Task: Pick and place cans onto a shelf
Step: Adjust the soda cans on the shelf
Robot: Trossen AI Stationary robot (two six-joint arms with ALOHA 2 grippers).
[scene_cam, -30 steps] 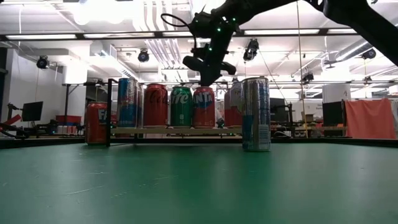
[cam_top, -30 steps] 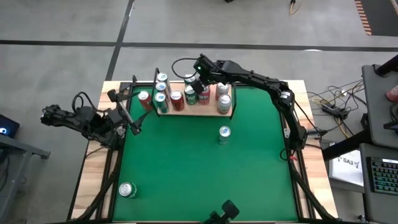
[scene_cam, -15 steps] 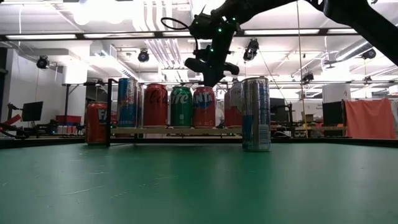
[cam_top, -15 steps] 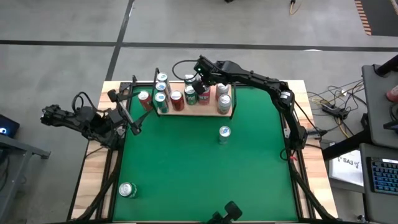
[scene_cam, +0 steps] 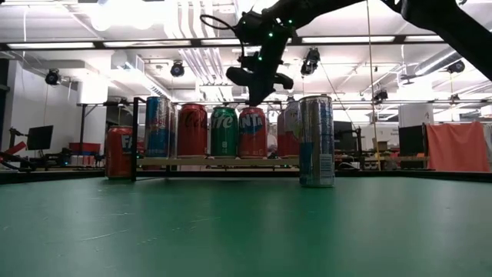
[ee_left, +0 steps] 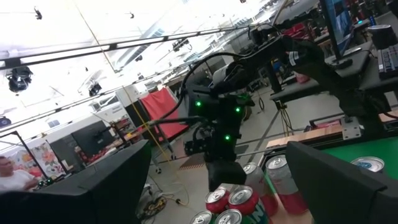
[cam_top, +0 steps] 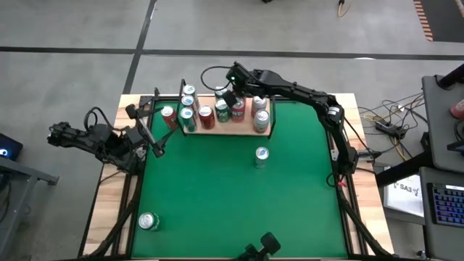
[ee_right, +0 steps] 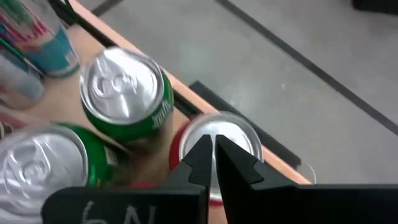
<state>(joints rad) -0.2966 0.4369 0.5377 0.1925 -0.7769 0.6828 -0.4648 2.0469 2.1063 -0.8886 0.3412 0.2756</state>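
Green worktop (cam_top: 217,196) in lab hall | shelf (cam_top: 225,129) at far edge carries most cans (cam_top: 206,115) | right hand (scene_cam: 256,91) empty, fingers together, above row's red can (ee_right: 219,140) | left hand (cam_top: 148,138) spread wide, parked at worktop's left edge | three cans loose on worktop

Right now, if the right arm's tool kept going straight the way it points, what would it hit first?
Probably the silver top of the red can right below the shut right tool.

I work in a robotics lab or workshop: exposed ceiling ducts (scene_cam: 192,35) and strip lights overhead, monitors (scene_cam: 40,137) and benches beyond my tabletop (cam_top: 232,196), concrete floor (cam_top: 72,80).
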